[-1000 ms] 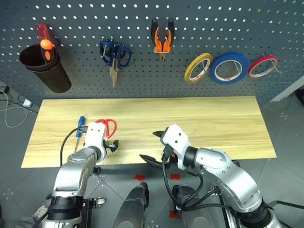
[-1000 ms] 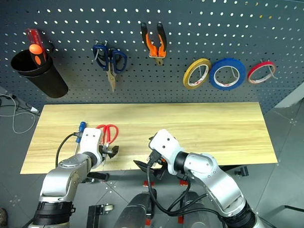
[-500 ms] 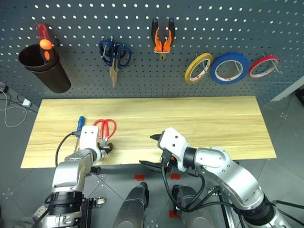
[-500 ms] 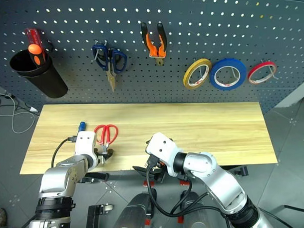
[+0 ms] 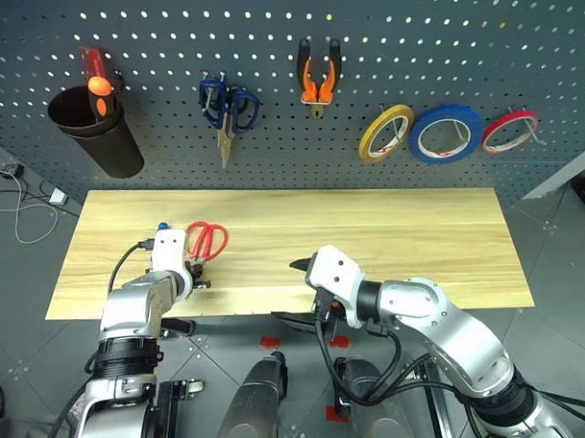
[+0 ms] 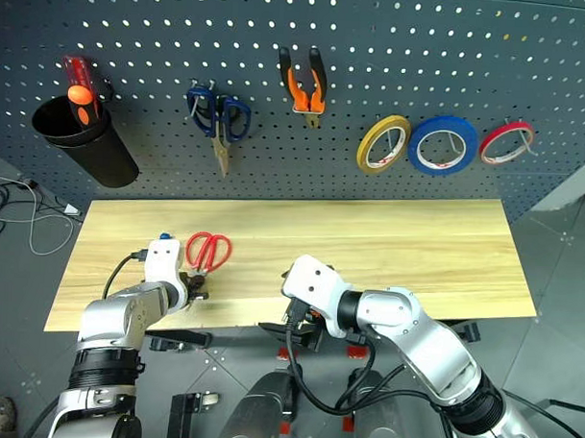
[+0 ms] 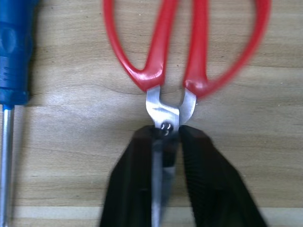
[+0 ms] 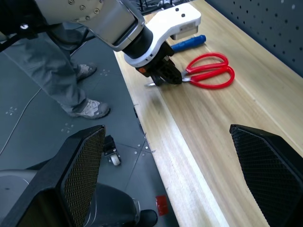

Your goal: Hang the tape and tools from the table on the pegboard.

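Here our left gripper [image 7: 165, 142] has its black fingers [image 7: 204, 179] pinched tight on the blades of the red-handled scissors [image 5: 207, 241], just below the pivot, with the scissors lying flat near the left end of the wooden table [image 5: 398, 232]. Just beside them lies the blue-handled screwdriver [image 7: 12, 52]. Our right gripper [image 8: 165, 175] hovers with its jaws spread wide, holding nothing. On the pegboard [image 5: 394, 50], the orange-and-black pliers [image 5: 318, 78] and the blue tape [image 5: 446, 134] already hang; we judge the scissors and screwdriver remain.
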`<state>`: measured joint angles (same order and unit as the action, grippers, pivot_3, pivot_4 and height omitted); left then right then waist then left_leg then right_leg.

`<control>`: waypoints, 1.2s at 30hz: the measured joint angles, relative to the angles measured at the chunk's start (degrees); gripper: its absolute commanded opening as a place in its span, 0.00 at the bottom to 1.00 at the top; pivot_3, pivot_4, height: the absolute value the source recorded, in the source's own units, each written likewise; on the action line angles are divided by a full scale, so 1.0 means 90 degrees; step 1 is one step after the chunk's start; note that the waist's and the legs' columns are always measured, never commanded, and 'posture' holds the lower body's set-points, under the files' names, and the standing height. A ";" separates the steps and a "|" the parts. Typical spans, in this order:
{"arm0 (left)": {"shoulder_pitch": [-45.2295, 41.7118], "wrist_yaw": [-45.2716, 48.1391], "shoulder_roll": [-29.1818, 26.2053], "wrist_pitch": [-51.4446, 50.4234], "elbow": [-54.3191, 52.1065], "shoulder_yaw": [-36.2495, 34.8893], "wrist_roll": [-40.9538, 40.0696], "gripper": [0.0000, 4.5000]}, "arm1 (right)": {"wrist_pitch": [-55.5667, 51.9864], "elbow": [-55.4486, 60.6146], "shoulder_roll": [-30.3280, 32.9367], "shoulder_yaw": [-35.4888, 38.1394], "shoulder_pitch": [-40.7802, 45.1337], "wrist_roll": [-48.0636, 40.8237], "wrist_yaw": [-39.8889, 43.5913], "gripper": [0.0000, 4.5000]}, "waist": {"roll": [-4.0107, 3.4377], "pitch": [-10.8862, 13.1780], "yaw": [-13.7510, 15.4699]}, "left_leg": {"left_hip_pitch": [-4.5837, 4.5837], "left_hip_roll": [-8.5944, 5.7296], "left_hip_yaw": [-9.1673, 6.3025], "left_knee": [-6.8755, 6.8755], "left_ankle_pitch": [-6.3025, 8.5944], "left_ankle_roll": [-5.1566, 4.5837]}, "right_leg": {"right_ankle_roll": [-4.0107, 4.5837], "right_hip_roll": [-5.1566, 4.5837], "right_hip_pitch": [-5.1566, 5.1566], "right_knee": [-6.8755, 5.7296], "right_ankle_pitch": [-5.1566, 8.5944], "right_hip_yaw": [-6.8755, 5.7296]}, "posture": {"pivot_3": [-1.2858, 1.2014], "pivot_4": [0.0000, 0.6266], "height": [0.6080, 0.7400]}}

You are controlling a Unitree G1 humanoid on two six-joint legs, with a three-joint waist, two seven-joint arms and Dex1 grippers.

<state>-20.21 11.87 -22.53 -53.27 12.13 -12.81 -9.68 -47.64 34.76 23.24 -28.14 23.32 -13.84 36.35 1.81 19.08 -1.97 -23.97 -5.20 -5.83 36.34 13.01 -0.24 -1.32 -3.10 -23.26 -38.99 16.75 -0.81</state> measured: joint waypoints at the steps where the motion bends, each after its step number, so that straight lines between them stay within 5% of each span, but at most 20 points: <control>1: 0.0020 0.0020 -0.0015 0.0004 -0.0004 0.0008 -0.0001 0.06 | -0.0001 0.0000 0.0002 0.0003 0.0008 -0.0034 0.0000 1.00 | 0.0000 0.0000 0.0000 | 0.0009 0.0000 0.0001 -0.0011 0.0000 0.0000 | 0.0000 -0.0001 0.0005 0.0004 0.0000 0.0001 | 0.49 0.61 1.00; 9: 0.0642 0.0328 -0.0150 0.0464 -0.0538 0.0280 0.0097 0.06 | 0.0010 0.0001 0.0051 0.0016 -0.0020 -0.0081 -0.0067 1.00 | -0.0013 -0.0007 -0.0045 | 0.0013 0.0000 0.0010 -0.0033 -0.0013 0.0024 | -0.0001 -0.0002 0.0001 0.0019 0.0001 0.0011 | 0.48 0.57 1.00; 22: 0.3168 0.0856 -0.0329 0.4172 -0.2935 0.1261 0.0994 0.06 | 0.0784 0.0469 -0.0092 0.0933 -0.0375 0.0347 -0.0899 1.00 | -0.0009 -0.0005 -0.0003 | -0.0048 0.0002 0.0000 -0.0034 -0.0011 0.0020 | 0.0001 -0.0004 -0.0035 0.0051 0.0001 0.0000 | 0.47 0.56 1.00; 36: 0.2300 0.0071 -0.0135 0.5488 -0.3838 0.0972 0.1807 0.06 | 0.0864 0.0974 -0.0085 0.1628 -0.0531 -0.0229 -0.0844 1.00 | -0.0008 -0.0005 -0.0056 | -0.0052 0.0002 0.0004 -0.0029 -0.0009 0.0015 | 0.0001 -0.0002 -0.0035 0.0044 0.0001 -0.0012 | 0.48 0.54 1.00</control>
<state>0.49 12.51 -23.75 -3.88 -22.41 -4.06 6.58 -39.86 43.53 22.48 -13.49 18.54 -15.90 28.75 1.74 19.03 -2.48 -24.44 -5.18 -5.79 36.08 12.93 -0.11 -1.31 -3.12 -23.57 -38.60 16.75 -0.92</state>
